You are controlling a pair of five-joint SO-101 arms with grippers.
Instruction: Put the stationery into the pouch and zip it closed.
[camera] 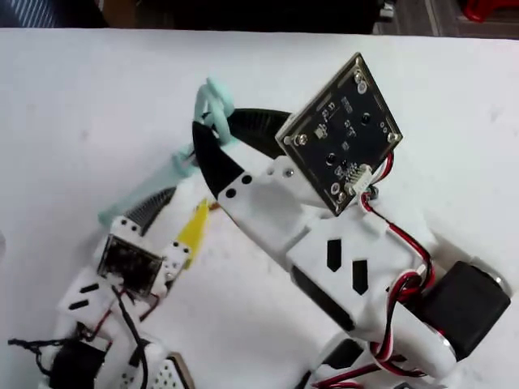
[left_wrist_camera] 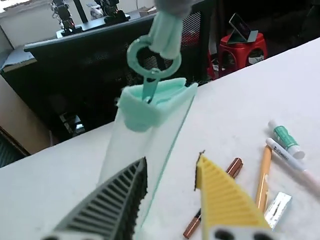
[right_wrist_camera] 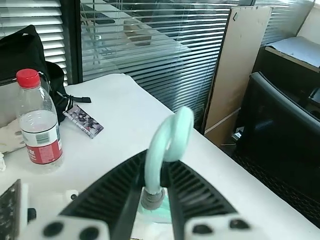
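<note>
The mint and clear pouch lies slanted on the white table, and its zip slider carries a ring pull. My right gripper is shut on the mint loop fastened to that ring. At the pouch's other end my left gripper stands open, its black finger against the pouch's edge and its yellow finger off to the side. Loose on the table past the yellow finger lie a brown pen, an orange pen, a white and green marker, a white pen and a small silver packet.
A water bottle with a red cap, a black bag and a small card sit on the table beyond the right gripper. The table's edge drops off toward a black chair.
</note>
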